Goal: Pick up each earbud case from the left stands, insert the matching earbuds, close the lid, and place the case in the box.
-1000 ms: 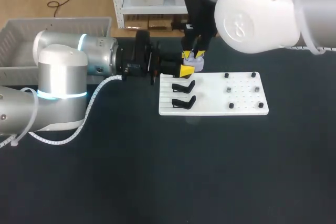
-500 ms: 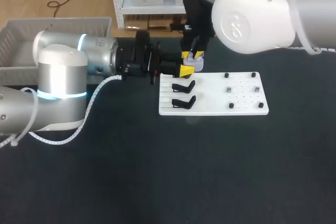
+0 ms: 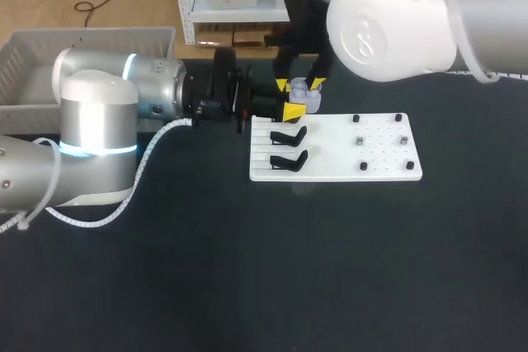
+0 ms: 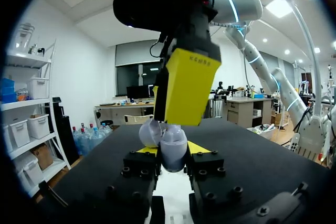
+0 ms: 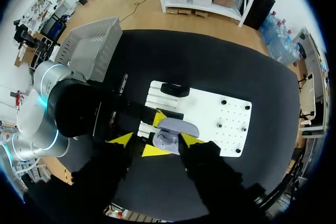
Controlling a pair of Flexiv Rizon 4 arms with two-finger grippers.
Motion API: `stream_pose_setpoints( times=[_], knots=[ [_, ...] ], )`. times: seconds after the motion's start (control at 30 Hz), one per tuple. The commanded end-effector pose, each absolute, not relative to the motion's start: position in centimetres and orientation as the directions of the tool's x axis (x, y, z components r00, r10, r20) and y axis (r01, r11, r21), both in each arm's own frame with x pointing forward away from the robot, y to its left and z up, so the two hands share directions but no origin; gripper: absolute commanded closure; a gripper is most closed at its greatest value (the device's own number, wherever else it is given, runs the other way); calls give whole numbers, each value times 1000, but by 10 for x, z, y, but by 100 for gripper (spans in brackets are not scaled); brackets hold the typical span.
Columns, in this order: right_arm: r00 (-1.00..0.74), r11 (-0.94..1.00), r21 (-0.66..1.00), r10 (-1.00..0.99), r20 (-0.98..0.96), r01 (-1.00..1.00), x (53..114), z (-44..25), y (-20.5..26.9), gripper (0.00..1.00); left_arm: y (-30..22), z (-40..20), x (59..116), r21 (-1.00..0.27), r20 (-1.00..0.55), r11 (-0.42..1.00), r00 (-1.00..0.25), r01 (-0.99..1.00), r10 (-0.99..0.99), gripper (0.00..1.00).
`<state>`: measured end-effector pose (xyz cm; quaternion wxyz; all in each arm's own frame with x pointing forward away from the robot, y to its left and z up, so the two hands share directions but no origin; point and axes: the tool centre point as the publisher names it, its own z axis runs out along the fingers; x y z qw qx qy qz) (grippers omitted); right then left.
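Observation:
A lavender earbud case (image 3: 304, 99) is held with its lid up, just beyond the far left corner of the white board (image 3: 388, 169). My left gripper (image 3: 295, 105) comes in level from the left and is shut on it. In the left wrist view the case (image 4: 169, 147) sits between the yellow tips of that gripper (image 4: 172, 154). My right gripper (image 3: 300, 83) hangs straight above the case, open, one yellow tip on each side. In the right wrist view the case (image 5: 171, 132) lies under the open right gripper (image 5: 156, 140).
Two black stands (image 3: 289, 135) (image 3: 288, 159) sit on the board's left part. Small dark pegs and earbuds (image 3: 360, 141) dot its right part. A grey box (image 3: 49, 55) stands at the far left of the table.
My right gripper's fingers, close together over the case before, have spread apart. The left arm and the case have kept still.

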<state>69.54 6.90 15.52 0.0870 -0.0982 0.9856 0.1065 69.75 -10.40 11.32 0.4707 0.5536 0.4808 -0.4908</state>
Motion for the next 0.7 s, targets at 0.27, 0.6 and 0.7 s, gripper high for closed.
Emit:
stream_pose_setpoints(
  times=[0.27, 0.6, 0.7],
  knots=[
    [-974, 951, 297, -12, -227, -81, 701, 179, 35, 0, -103, 114, 696, 50, -996, -94, 57, 994, 69, 100],
    [-939, 923, 348, 256, -230, 167, 744, 166, -2, 0, -103, 114, 696, 50, -996, -94, 57, 994, 69, 100],
    [-934, 925, 330, 271, -233, 186, 751, 161, -5, 0, -103, 114, 696, 50, -996, -94, 57, 994, 69, 100]
  ],
)
